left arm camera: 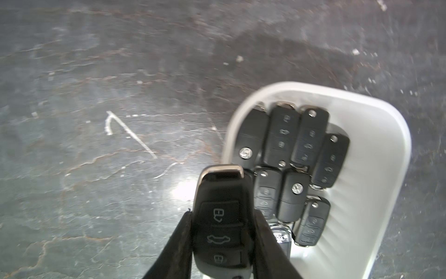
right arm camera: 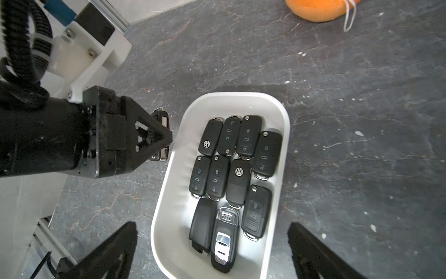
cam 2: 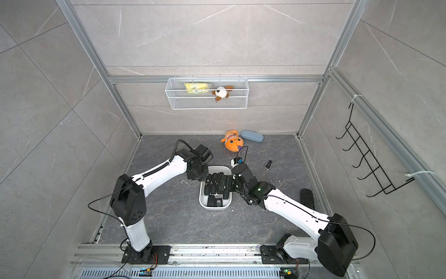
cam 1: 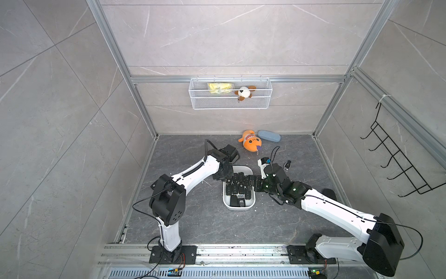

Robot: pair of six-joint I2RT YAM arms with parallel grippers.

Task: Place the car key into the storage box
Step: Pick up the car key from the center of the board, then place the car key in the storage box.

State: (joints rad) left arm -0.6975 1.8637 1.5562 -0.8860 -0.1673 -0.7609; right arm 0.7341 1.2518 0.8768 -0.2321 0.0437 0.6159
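Left gripper point(left arm camera: 223, 213): clamped on the car key point(left arm camera: 222, 190) — a finger presses each long side of the fob. Its button face is toward the wrist camera and its chrome end points away from the gripper.
Car key position: in the air just beside the storage box point(right arm camera: 172, 183), at the long wall on the left arm's side. It is not inside yet; I cannot tell whether it overhangs the rim.
Right gripper point(right arm camera: 212, 224): jaws spread wide, nothing between them, hovering above the box.
Box contents: black fobs point(right arm camera: 239, 178) lying flat in rows, with a chrome-trimmed one at the end nearer the arm bases. The far end is filled with a row of black fobs.
Floor point(cam 1: 193, 224): a loose fob point(cam 1: 287, 165) lies beyond the right arm, well apart from the box.
Back edge: orange plush point(cam 1: 249, 143) just beside a blue-grey case point(cam 1: 269, 136).
Back wall: wire basket point(cam 1: 230, 102) — a yellow packet and a small plush sit inside.
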